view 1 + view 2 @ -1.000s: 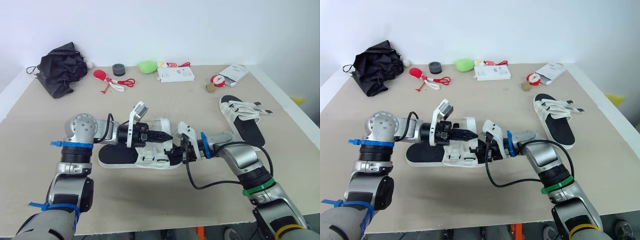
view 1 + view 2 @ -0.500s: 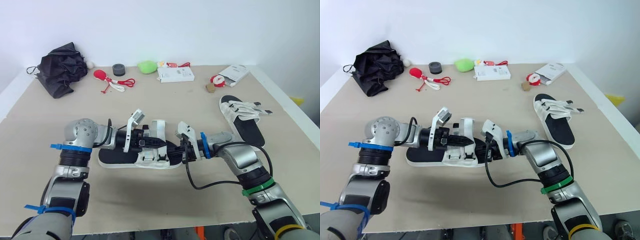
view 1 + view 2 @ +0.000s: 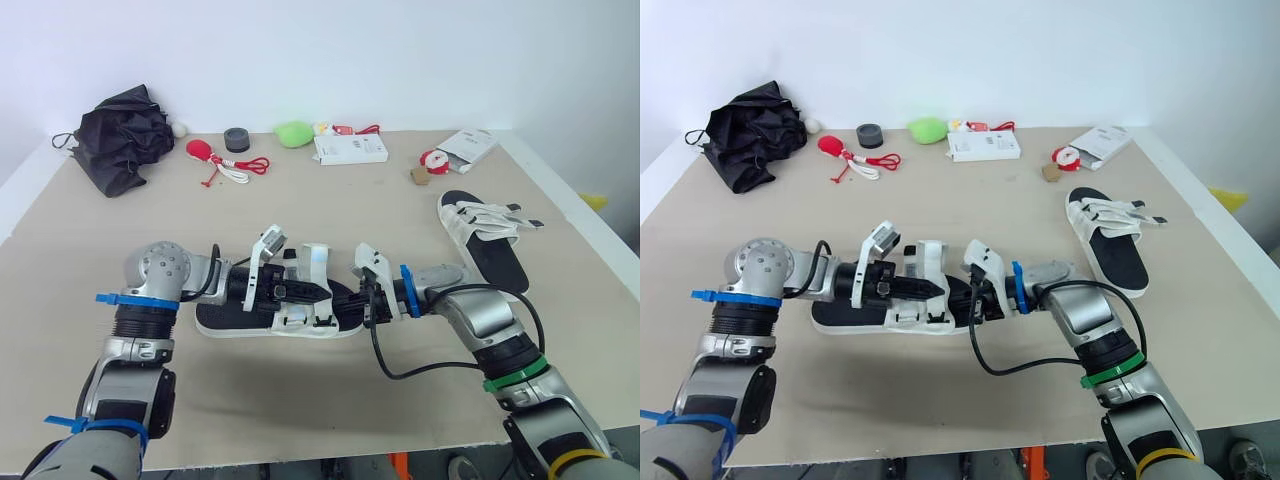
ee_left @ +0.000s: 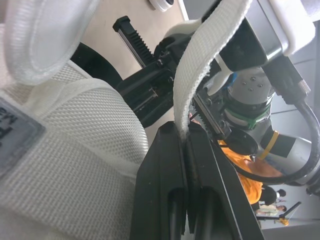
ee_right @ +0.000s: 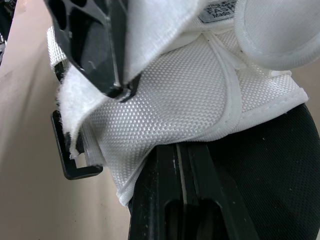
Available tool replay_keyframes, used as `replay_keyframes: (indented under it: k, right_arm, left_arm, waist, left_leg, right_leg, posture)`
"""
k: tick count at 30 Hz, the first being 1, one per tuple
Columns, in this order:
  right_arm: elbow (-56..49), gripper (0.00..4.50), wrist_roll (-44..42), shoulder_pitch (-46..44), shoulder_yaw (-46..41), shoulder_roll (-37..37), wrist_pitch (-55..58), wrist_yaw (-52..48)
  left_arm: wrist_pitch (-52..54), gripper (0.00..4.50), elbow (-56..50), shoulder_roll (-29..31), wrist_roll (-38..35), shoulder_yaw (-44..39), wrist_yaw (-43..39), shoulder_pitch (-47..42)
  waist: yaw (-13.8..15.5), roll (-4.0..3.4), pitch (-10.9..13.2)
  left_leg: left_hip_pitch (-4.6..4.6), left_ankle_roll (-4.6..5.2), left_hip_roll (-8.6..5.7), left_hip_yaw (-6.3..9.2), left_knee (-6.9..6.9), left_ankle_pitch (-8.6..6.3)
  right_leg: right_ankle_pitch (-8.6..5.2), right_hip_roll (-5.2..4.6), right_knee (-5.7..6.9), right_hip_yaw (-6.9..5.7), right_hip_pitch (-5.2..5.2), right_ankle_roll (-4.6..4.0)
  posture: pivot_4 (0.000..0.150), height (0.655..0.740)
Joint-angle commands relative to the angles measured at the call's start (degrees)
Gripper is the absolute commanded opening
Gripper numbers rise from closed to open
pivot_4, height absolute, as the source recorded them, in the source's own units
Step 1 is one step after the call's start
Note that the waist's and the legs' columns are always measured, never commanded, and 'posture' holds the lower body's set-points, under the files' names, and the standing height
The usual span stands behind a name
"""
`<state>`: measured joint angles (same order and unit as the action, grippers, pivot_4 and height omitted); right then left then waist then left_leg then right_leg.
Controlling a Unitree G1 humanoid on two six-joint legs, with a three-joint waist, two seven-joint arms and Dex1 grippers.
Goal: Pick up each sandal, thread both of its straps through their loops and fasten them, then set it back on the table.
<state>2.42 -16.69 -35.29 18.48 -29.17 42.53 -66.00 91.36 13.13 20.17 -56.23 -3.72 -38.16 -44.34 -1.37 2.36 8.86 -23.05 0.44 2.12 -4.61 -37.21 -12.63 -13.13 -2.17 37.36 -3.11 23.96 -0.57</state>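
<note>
While left gripper (image 4: 184, 137) jaws clench the sandal (image 3: 235, 318) strap (image 4: 199, 62), right gripper (image 5: 181, 150) jaws — mostly buried — are unclear.

Wide table (image 3: 300, 420) w/ beige top & white rim. Plain white wall (image 3: 420, 60) right behind its far edge. Light is even & soft, shadows faint. Yellow thing (image 3: 592, 201) past the right rim (can't tell what).

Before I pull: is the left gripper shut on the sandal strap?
Shut on it. In the left wrist view the white strap runs into the seam between the closed fingers of the left gripper.
</note>
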Motion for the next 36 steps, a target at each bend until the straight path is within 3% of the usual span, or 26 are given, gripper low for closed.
replay_keyframes:
  k: [1,8,15,36]
  right_arm:
    - [1.9,0.0,1.7,1.2,2.9,0.2,0.6,0.8]
    - [2.0,0.0,1.8,0.9,3.0,0.6,0.5,1.0]
    - [1.9,0.0,1.7,1.2,2.9,0.8,0.5,1.1]
    - [2.0,0.0,1.7,1.3,3.1,1.1,0.4,1.0]
  left_arm:
    - [0.9,0.06,-3.1,0.4,0.5,2.3,-0.2,1.5]
    - [-10.4,0.06,-14.1,4.8,6.1,11.9,-5.2,6.0]
    - [-21.8,0.06,-18.4,7.8,10.8,16.2,-11.9,7.8]
    - [-43.2,0.06,-19.9,12.2,22.8,22.0,-25.5,11.9]
  waist:
    - [0.0,0.0,0.0]
    - [0.0,-0.03,0.0]
    - [0.0,-0.05,0.0]
    - [0.0,-0.04,0.0]
  left_leg:
    - [0.0,0.0,0.0,0.0,0.01,0.0]
    - [0.06,-0.01,0.0,-0.03,0.11,-0.01]
    - [0.15,-0.01,0.0,-0.06,0.23,0.0]
    - [0.35,0.0,0.22,-0.21,0.53,0.0]
  right_leg:
    - [0.0,0.0,0.0,0.0,0.0,0.0]
    - [-0.03,0.0,0.0,0.02,-0.01,-0.09]
    - [-0.06,0.0,-0.02,0.04,-0.02,-0.19]
    - [-0.16,0.27,-0.08,0.16,-0.01,-0.33]
  posture:
    - [0.15,0.74]
    - [0.15,0.74]
    - [0.15,0.74]
    - [0.15,0.74]
